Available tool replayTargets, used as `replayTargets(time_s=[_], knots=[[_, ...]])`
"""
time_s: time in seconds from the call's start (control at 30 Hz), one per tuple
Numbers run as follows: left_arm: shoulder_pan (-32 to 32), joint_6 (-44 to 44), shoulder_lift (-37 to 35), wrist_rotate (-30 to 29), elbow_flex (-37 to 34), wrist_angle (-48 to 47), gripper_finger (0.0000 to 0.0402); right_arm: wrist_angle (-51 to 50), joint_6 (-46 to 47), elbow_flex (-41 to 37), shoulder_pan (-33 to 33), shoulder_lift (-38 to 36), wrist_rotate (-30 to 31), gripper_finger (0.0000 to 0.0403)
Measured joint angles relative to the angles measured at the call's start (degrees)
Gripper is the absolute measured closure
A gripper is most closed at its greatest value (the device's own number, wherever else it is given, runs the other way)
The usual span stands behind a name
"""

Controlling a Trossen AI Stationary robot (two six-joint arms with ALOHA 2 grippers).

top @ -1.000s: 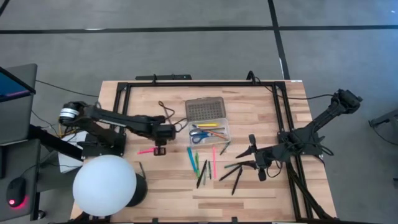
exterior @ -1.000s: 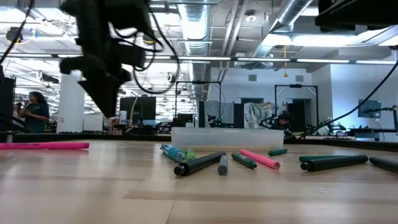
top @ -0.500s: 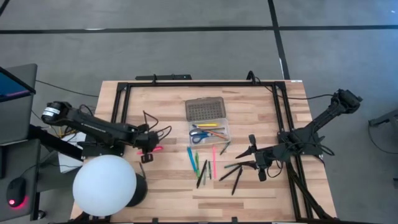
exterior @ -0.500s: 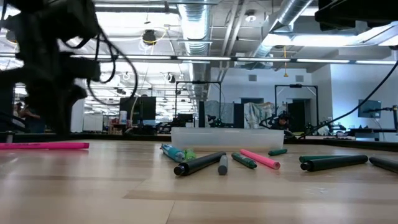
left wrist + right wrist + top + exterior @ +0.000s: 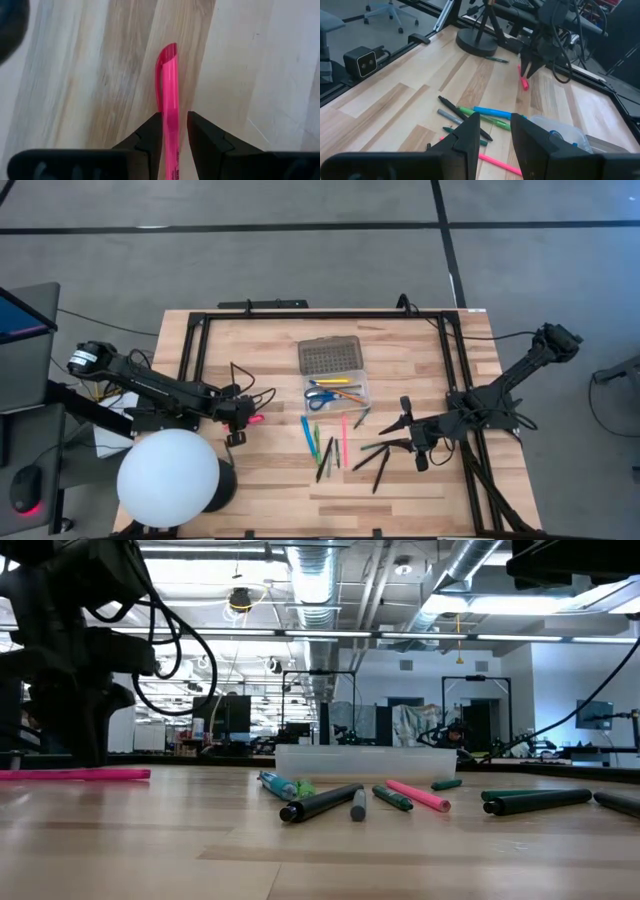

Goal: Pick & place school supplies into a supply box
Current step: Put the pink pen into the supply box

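I have the left tool (image 5: 174,131) down on the worktop (image 5: 420,370) with its two fingers astride the pink highlighter (image 5: 169,100), which lies flat at about nine o'clock from the supply box (image 5: 333,370) and well apart from it. The fingers are still parted, with a gap on one side of the barrel, so I don't read this as a grasp on the highlighter yet, and the pen is not lifted.

My worries from here:
- The grip would sit near one end of a long, smooth barrel. On lift the free end could droop or swing, and the pen could slide out.
- A tilted pen may catch the box rim or the blue-handled scissors (image 5: 321,401) already lying in the clear tray, and bounce back out.
- The white sphere (image 5: 168,478) sits close at about seven o'clock of the tool; a wide swing of the arm could clip it.

The right tool (image 5: 491,131) waits with its fingers parted over the loose markers (image 5: 325,445) at about five o'clock from the box, holding nothing.
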Motion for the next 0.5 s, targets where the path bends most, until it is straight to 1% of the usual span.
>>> replayTargets(time_s=[0.13, 0.3, 0.5], knots=[[0.00, -1.41, -0.01, 1.10, 0.00, -0.32, 0.0318, 0.00, 0.00, 0.00, 0.00, 0.00, -0.02, 0.0301], [0.00, -4.36, 0.03, 1.52, 0.00, -3.04, 0.0318, 0.00, 0.00, 0.00, 0.00, 0.00, -0.06, 0.0301], [0.00, -5.54, 0.56, 1.29, 0.00, -2.11, 0.0318, 0.00, 0.02, 0.00, 0.00, 0.00, -0.08, 0.0301]])
